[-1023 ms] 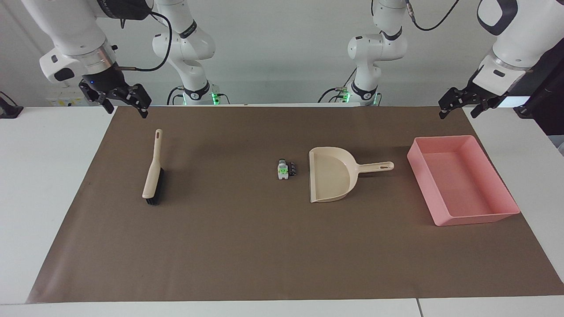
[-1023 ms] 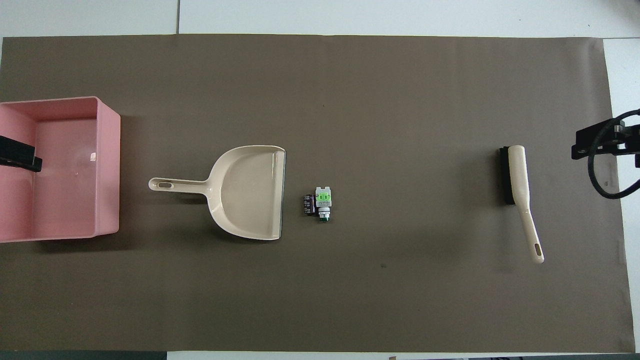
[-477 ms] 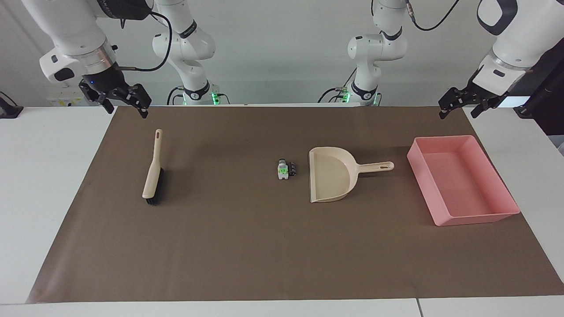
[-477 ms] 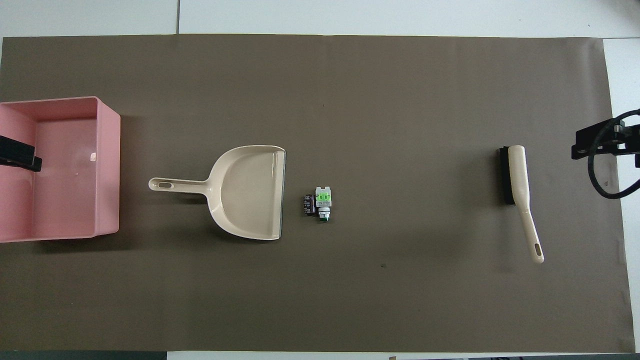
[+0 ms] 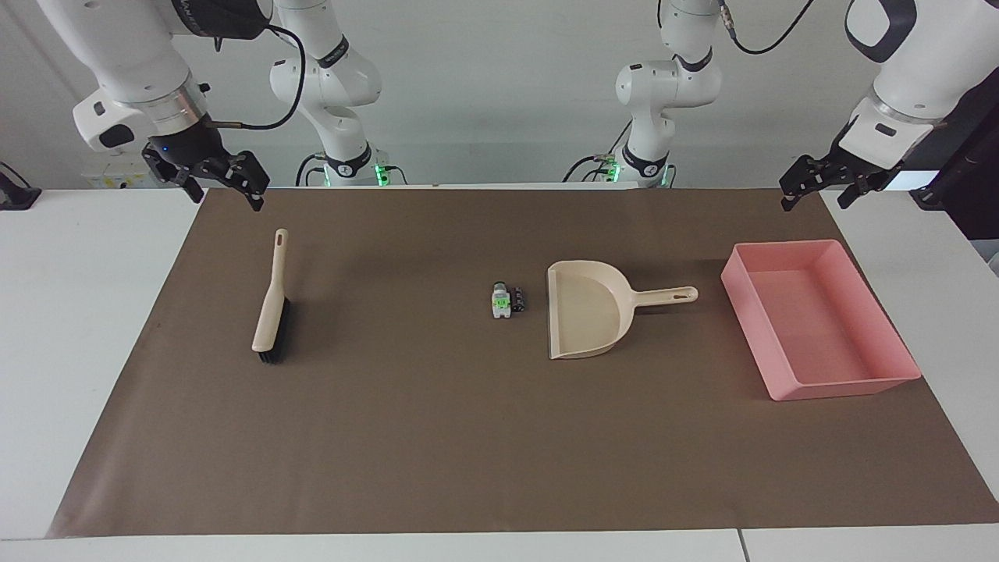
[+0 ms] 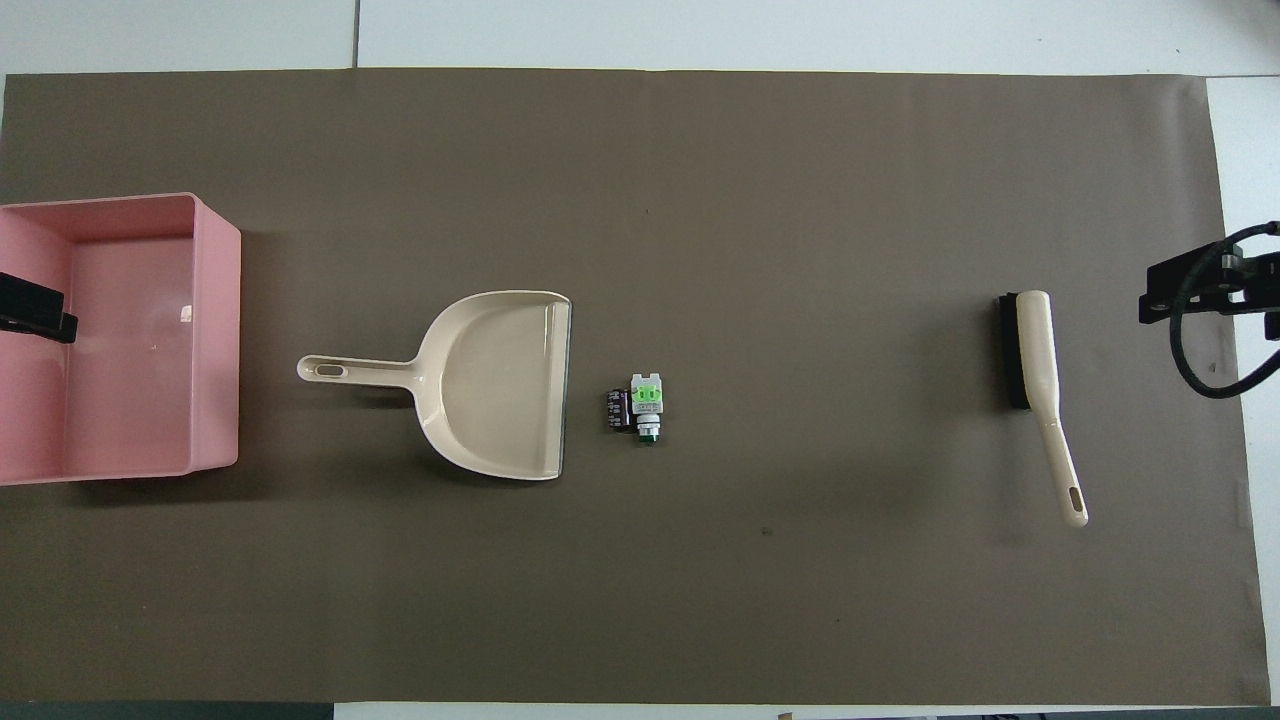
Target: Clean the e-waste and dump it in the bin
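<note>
The e-waste point(image 5: 506, 300) point(image 6: 637, 407) is a tiny cluster in the middle of the brown mat: a white part with green marks and a black part touching it. It lies just off the open mouth of the beige dustpan point(image 5: 585, 308) point(image 6: 495, 385). The pink bin point(image 5: 851, 386) point(image 6: 215, 340) stands at the left arm's end of the table and looks bare inside. My left gripper point(image 5: 810, 201) hangs open and holds nothing, over the bin. My right gripper point(image 5: 225, 199) hangs open and holds nothing, over the mat's end by the brush head.
A beige brush with black bristles point(image 5: 271, 312) point(image 6: 1035, 370) lies toward the right arm's end of the table, its handle pointing at the robots. The dustpan's handle points toward the bin. The brown mat point(image 5: 437, 437) covers most of the white table.
Both grippers have shifted very slightly where they hang. Nothing on the mat has moved.
</note>
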Available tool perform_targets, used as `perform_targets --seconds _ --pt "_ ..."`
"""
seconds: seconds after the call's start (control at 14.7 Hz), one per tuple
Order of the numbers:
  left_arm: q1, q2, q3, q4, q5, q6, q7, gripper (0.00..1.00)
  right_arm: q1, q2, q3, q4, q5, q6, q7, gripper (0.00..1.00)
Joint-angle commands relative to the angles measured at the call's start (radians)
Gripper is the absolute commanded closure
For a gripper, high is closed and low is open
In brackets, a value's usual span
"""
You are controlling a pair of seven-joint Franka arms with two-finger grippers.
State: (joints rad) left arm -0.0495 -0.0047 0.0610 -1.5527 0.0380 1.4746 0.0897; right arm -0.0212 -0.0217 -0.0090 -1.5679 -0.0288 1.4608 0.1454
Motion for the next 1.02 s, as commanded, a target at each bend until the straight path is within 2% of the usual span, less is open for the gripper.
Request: perform_targets --seconds 0.0,0.14,0.27,0.48,0.75,0.95 --pt "-0.030 -0.015 -0.003 -0.020 0.007 0.061 0.040 0.02 -0.019 -0.101 -0.002 -0.192 -0.003 0.083 -0.044 0.01" --pt "-0.064 -0.014 -0.007 -0.029 -0.001 0.078 0.157 0.02 -0.049 -0.190 -0.005 -0.401 0.000 0.252 -0.108 0.01" --pt "-0.108 -0.006 -0.007 -0.053 -0.001 0.108 0.337 0.02 -0.059 -0.248 -0.008 -0.562 0.004 0.372 -0.147 0.01" --pt "-0.160 -0.009 -0.006 -0.121 0.000 0.196 0.551 0.03 -0.091 -0.232 -0.008 -0.678 0.004 0.469 -0.207 0.01" --pt "-0.219 0.003 -0.006 -0.188 0.016 0.243 0.836 0.03 -0.100 -0.169 -0.009 -0.811 0.004 0.674 -0.234 0.01" --pt "-0.295 0.003 -0.006 -0.301 0.147 0.350 0.892 0.03 -0.123 -0.164 -0.008 -0.895 0.006 0.756 -0.292 0.01"
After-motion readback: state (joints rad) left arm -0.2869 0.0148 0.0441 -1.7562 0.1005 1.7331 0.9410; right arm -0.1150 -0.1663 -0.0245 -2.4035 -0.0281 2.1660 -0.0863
